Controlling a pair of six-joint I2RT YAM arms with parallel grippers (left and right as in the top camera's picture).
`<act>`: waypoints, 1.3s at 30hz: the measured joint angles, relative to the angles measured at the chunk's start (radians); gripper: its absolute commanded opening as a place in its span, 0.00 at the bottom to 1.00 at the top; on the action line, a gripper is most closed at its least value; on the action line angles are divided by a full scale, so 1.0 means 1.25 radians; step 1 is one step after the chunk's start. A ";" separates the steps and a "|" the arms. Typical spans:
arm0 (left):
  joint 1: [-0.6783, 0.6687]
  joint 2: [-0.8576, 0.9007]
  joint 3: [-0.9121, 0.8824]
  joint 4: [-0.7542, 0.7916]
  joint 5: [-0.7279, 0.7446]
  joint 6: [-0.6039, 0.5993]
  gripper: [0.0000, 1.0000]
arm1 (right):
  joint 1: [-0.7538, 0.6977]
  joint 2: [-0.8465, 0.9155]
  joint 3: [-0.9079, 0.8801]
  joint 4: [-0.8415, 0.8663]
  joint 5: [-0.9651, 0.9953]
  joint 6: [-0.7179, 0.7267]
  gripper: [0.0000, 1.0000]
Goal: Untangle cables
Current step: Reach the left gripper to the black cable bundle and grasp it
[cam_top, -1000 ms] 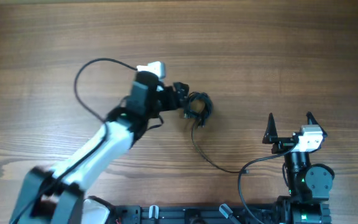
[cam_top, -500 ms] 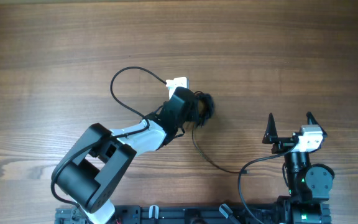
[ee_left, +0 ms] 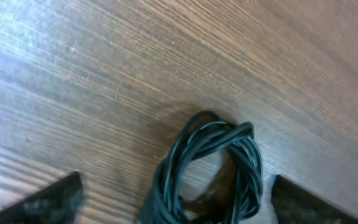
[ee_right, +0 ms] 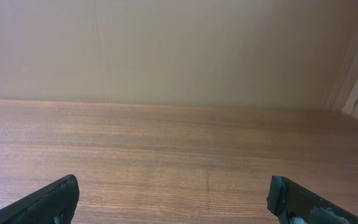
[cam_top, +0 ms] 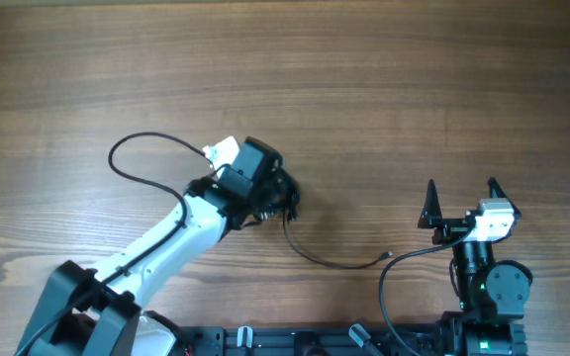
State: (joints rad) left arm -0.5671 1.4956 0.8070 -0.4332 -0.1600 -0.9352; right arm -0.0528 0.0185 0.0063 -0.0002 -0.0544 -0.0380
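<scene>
Since half a second back: left hand (cam_top: 277, 190) has swung toward the near-left and the cables (ee_left: 225, 132) came with it. Their free tail (cam_top: 330, 261) now trails right across the surface (cam_top: 414, 89), well apart from the right hand (cam_top: 461, 203), which sits spread and idle. Left wrist view: fingers wide apart, straddling the coil, nothing pinched; the bundle lies flat between them. Judgement: light, limp, slick cord whose loops will likely drag along together, so take one outer strand or the free tail while the other hand pins the coil.
</scene>
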 measured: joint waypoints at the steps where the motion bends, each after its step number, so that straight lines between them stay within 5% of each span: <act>1: 0.011 0.000 0.000 -0.002 0.019 0.031 0.74 | 0.000 0.000 0.000 0.000 0.000 0.000 1.00; 2: 0.023 0.000 0.000 -0.001 0.053 0.053 0.78 | 0.000 0.000 0.000 0.000 0.000 0.000 1.00; 3: 0.031 0.000 0.000 -0.002 0.085 0.052 1.00 | 0.000 0.000 0.000 0.000 0.000 0.000 1.00; 5: 0.037 0.000 0.000 0.002 0.152 -0.022 1.00 | 0.000 0.000 0.000 0.000 0.000 0.000 1.00; 6: 0.035 0.000 -0.001 0.028 0.200 -0.090 0.92 | 0.000 0.000 0.000 0.000 0.000 0.000 1.00; 7: 0.033 0.000 -0.001 0.052 0.242 -0.136 0.57 | 0.000 0.000 0.000 0.000 0.000 0.000 1.00; 8: 0.030 0.000 -0.001 0.075 0.279 -0.176 0.48 | 0.000 0.000 0.000 0.000 0.000 0.000 1.00; 10: 0.029 0.000 -0.001 0.076 0.313 -0.238 0.49 | 0.000 0.000 0.000 0.000 0.000 0.000 1.00; 13: 0.020 0.000 0.000 -0.014 0.301 -0.491 0.49 | 0.000 0.000 0.000 0.000 0.000 0.000 1.00; 17: -0.027 0.031 0.000 0.042 0.223 -0.742 0.40 | 0.000 0.000 0.000 -0.001 0.000 0.000 1.00; 20: -0.043 0.070 0.000 0.067 0.197 -0.810 0.42 | 0.000 0.000 0.000 0.000 0.000 0.000 1.00; 27: -0.042 0.100 0.000 0.069 0.176 -0.836 0.49 | 0.000 0.000 0.000 0.000 0.000 0.000 1.00; 39: 0.032 0.075 0.057 -0.066 0.282 -0.698 0.52 | 0.000 0.000 0.000 0.000 0.000 0.000 0.99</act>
State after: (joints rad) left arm -0.5274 1.5890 0.8787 -0.5152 0.1925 -1.8072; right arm -0.0528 0.0185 0.0063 -0.0002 -0.0544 -0.0376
